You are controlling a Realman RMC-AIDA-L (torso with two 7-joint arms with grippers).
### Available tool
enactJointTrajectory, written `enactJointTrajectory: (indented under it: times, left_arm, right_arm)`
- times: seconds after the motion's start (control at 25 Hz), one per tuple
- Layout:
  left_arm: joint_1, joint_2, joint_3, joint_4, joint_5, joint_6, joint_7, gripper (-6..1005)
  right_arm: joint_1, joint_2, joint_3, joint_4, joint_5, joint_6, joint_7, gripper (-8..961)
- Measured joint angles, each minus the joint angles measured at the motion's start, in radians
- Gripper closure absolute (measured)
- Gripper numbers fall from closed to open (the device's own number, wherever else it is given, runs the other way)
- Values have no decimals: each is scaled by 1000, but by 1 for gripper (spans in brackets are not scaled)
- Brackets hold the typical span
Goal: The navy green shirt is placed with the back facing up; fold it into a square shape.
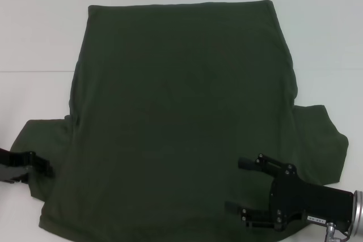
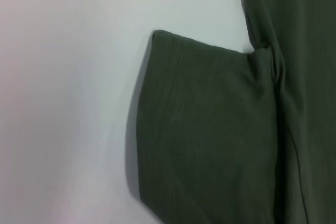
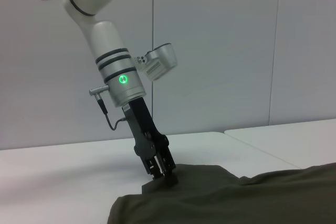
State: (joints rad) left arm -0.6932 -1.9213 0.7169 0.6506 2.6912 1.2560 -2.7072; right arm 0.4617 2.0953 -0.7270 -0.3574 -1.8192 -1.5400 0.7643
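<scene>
Left end effector: we see it closing on the navy green shirt sleeve edge.
Right end effector: fingers apart, above shoulder area.
Risk: we expect thin sleeve slipping, bunching.

You won't find any text you can read here. The right gripper carries a small white label, and the left arm's camera housing bears a sticker; the print on both is too small to make out. The shirt is plain.
</scene>
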Motion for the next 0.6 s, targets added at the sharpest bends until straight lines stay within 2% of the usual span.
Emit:
enactJointTrajectory:
  times: [0.36,0.6]
  left_arm:
    - [-1,-10,15,21,3,1,13,576]
    - [-2,-13,16,30,4,0,11,702]
  right_arm:
    - [0,0,1,0,5,0,1,15]
    - [0,0,2,-1,10,0,1,15]
